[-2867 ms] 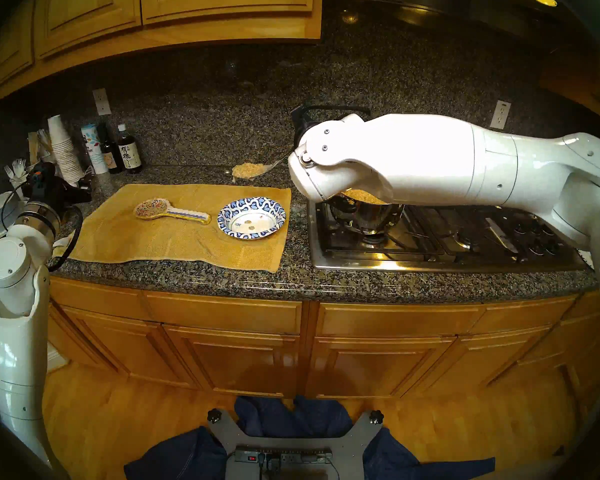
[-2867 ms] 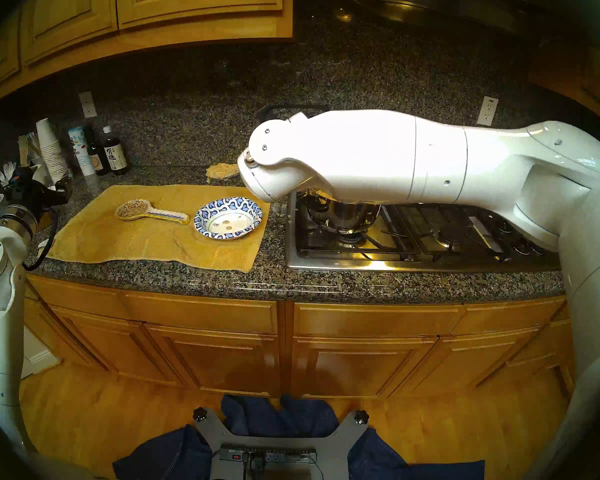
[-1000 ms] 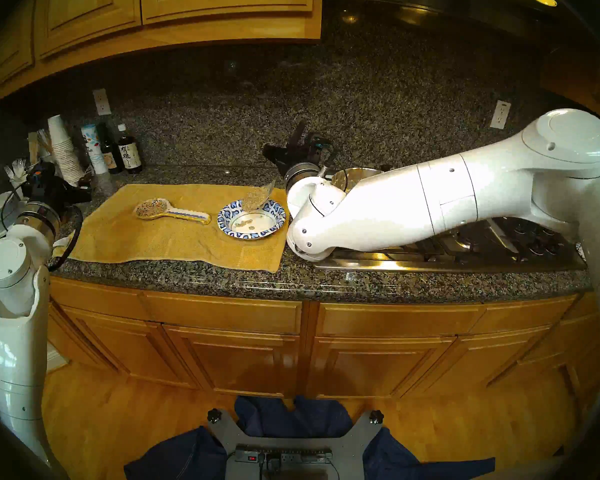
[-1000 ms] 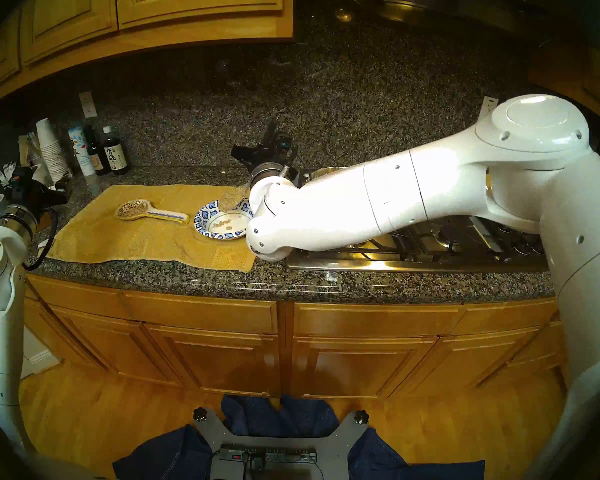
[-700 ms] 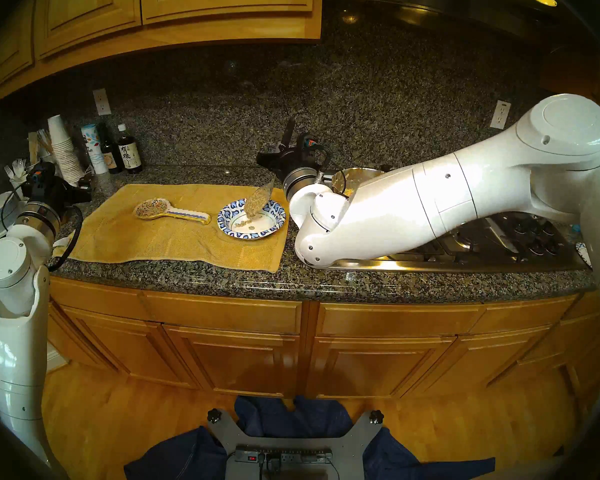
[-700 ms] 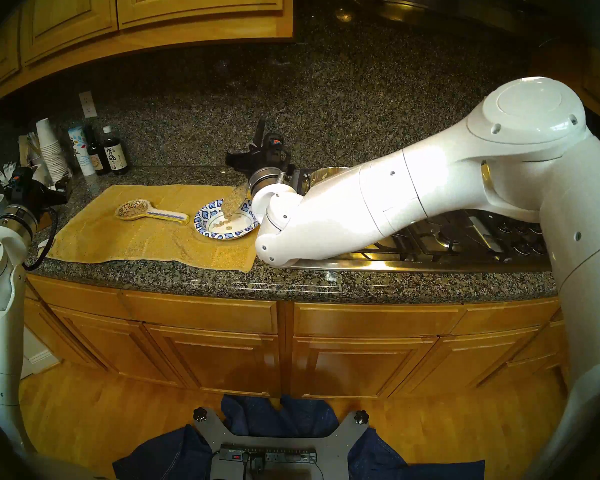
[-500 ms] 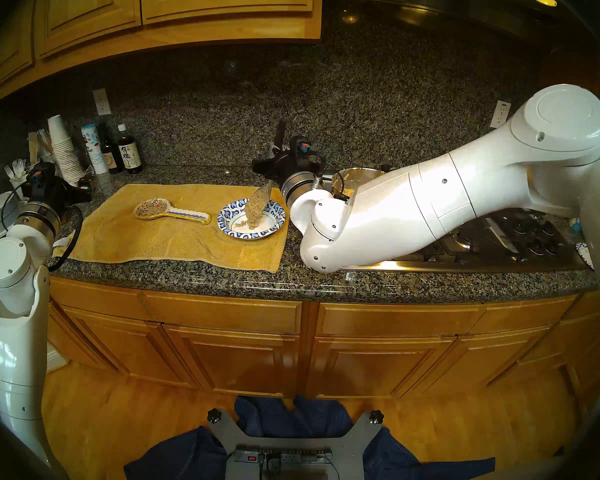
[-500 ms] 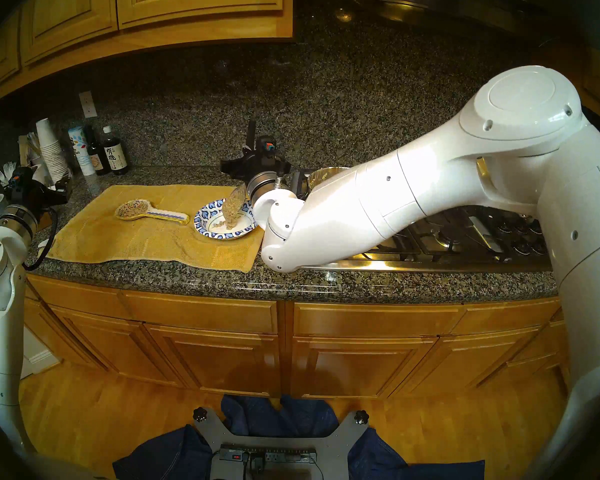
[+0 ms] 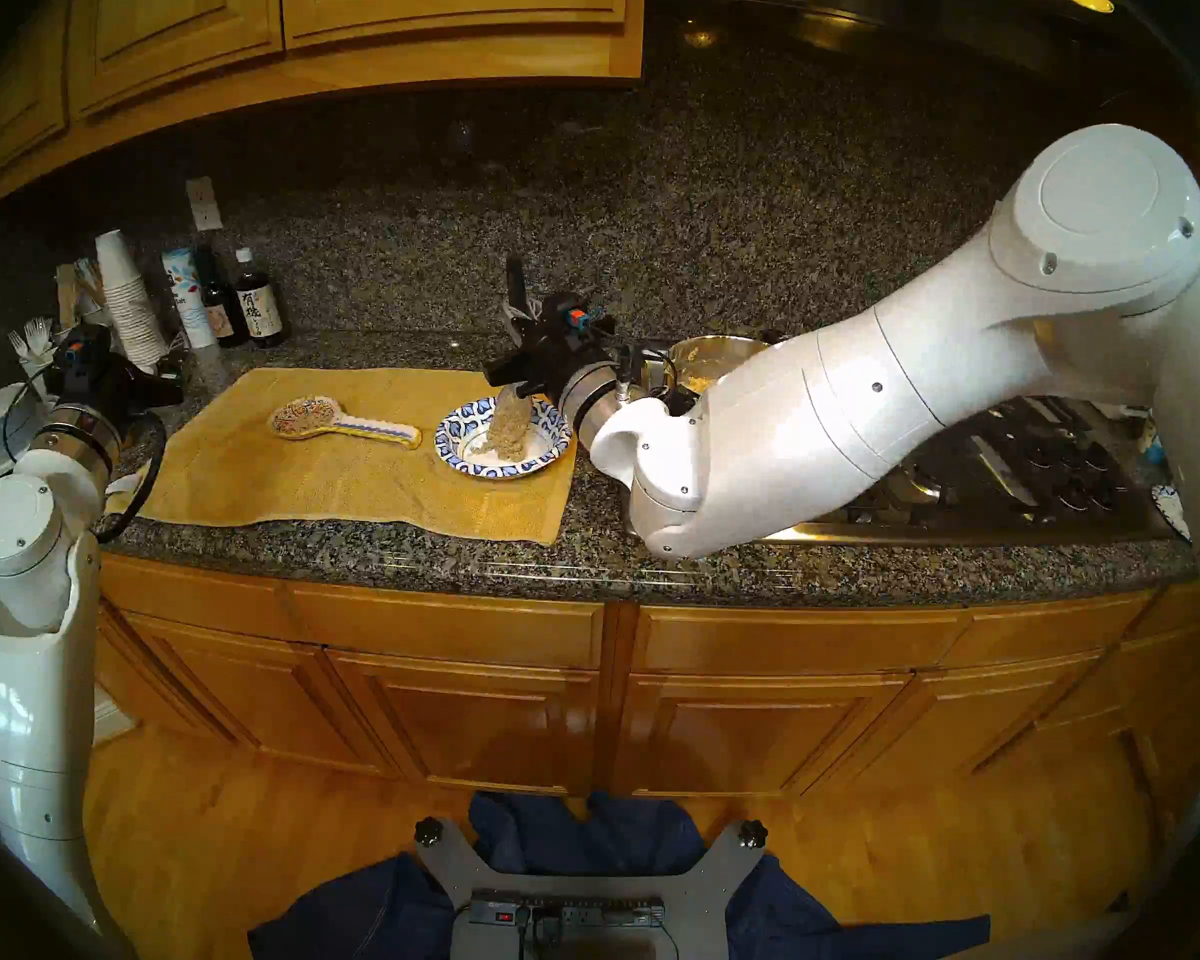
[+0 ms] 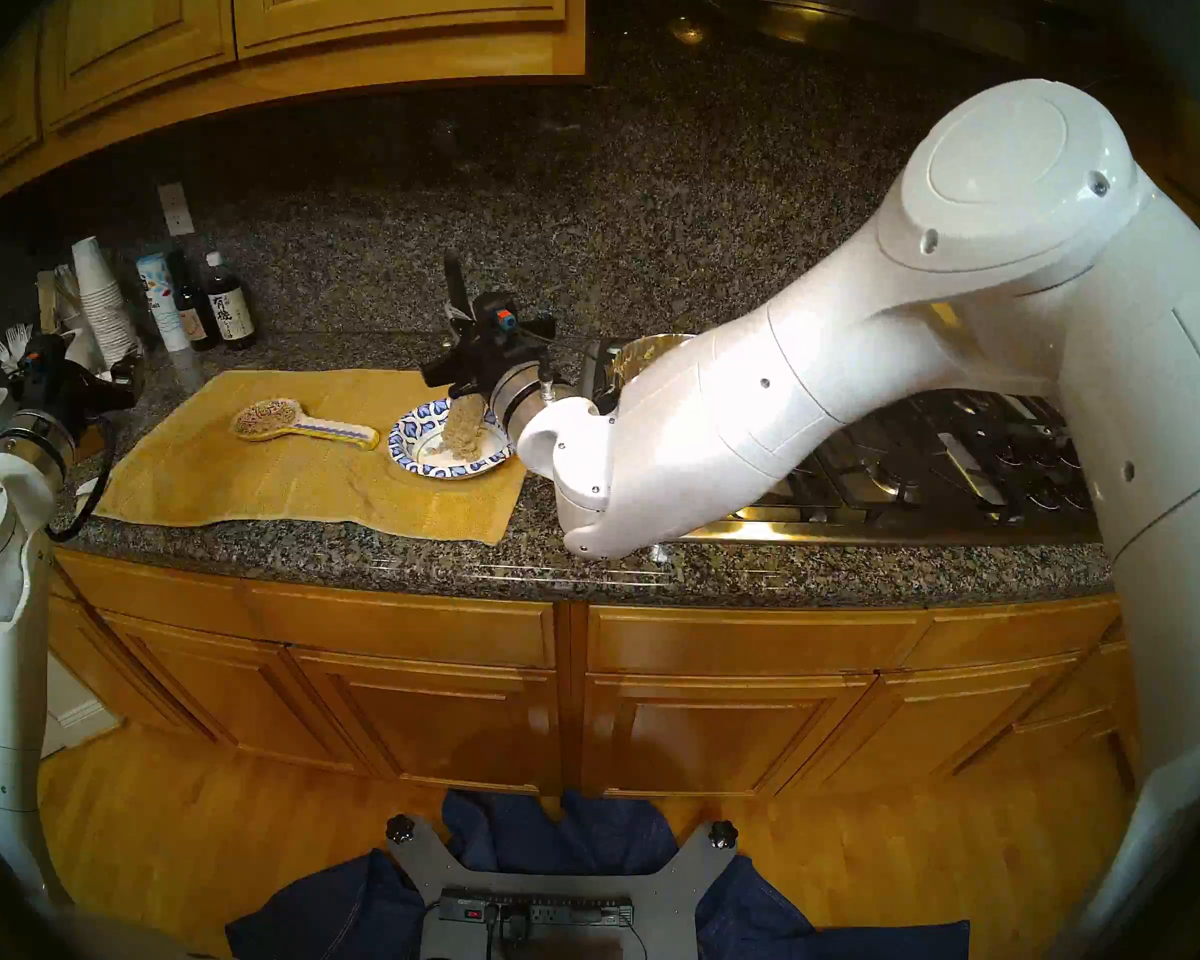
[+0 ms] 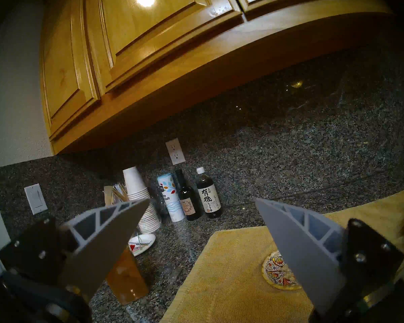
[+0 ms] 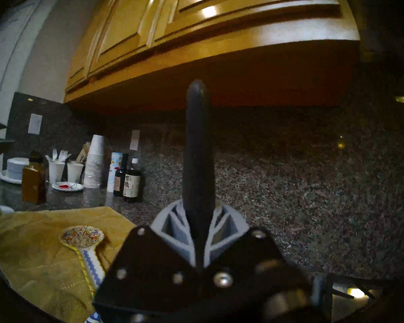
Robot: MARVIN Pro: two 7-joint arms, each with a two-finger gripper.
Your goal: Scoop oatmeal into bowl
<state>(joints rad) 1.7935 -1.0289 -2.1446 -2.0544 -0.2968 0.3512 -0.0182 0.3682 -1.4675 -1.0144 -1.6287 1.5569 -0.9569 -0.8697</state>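
The blue-and-white patterned bowl [image 9: 453,447] [image 10: 407,447] sits on the right part of a yellow towel [image 9: 348,480]. My right gripper [image 9: 520,328] [image 10: 460,332] [image 12: 197,209] hovers just above the bowl's far side, shut on a spoon whose black handle [image 9: 514,283] [image 12: 197,152] points straight up. A tan lump of oatmeal [image 9: 507,429] [image 10: 464,431] hangs from the tipped spoon down onto the bowl's white centre. The spoon's scoop is hidden behind the gripper and the oatmeal. My left gripper [image 11: 201,201] [image 9: 123,377] is open and empty at the counter's far left.
A steel pot [image 9: 715,352] with more oatmeal stands on the stove [image 9: 999,467], behind my right forearm. A colourful spoon rest [image 9: 337,422] lies on the towel, left of the bowl. Paper cups and bottles [image 9: 237,307] line the back left wall.
My right arm carried the loaded spoon from beside the pot to over the bowl. The wrist then rolled it upright, and the oatmeal slid down into the bowl. The left arm stayed still.
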